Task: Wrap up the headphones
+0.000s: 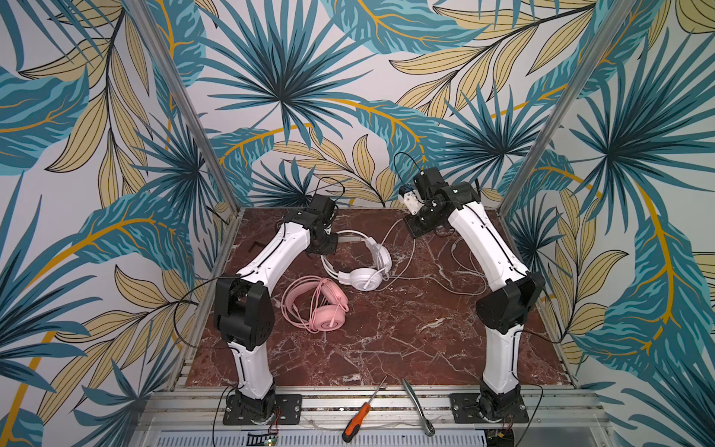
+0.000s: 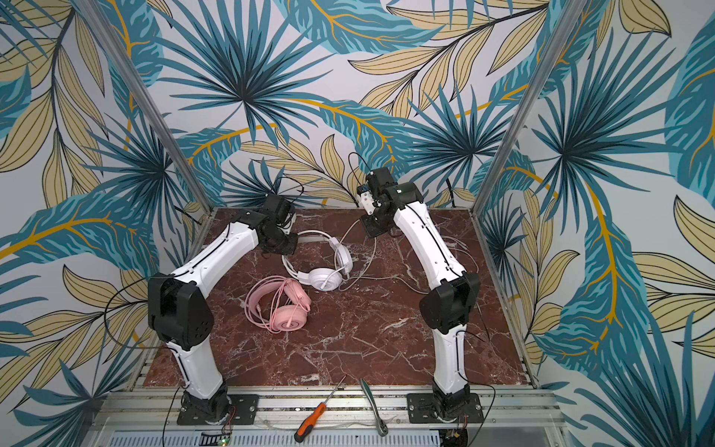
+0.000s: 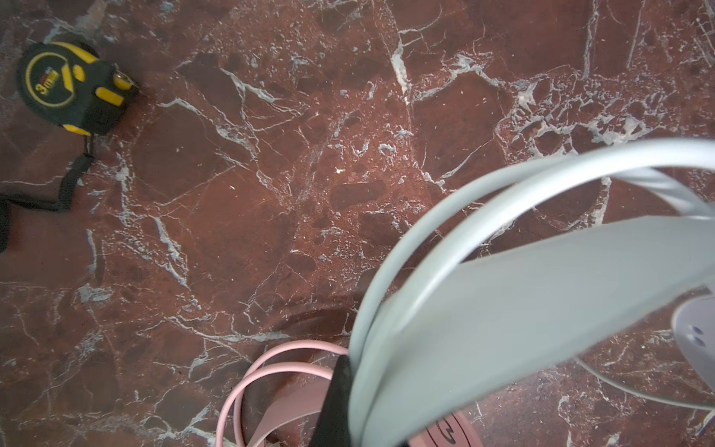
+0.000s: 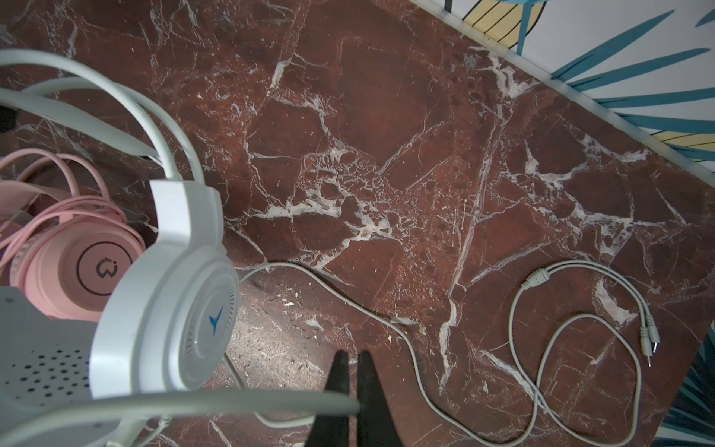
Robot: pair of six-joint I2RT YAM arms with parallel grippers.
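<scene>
A pink headset point(image 1: 323, 309) lies flat left of centre on a red marble table point(image 1: 387, 348), its cable looped over it. Just behind it, the left gripper point(image 1: 330, 245) is clamped on the headband point(image 3: 503, 309) of the white headset point(image 1: 365, 276). To the right, the right gripper point(image 4: 351, 360) pinches the white cable point(image 4: 406, 340), whose slack lies in loose loops on the table.

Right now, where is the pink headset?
In both top views the pink headset lies on the marble table, left of centre, just nearer the camera than the white headset.
</scene>
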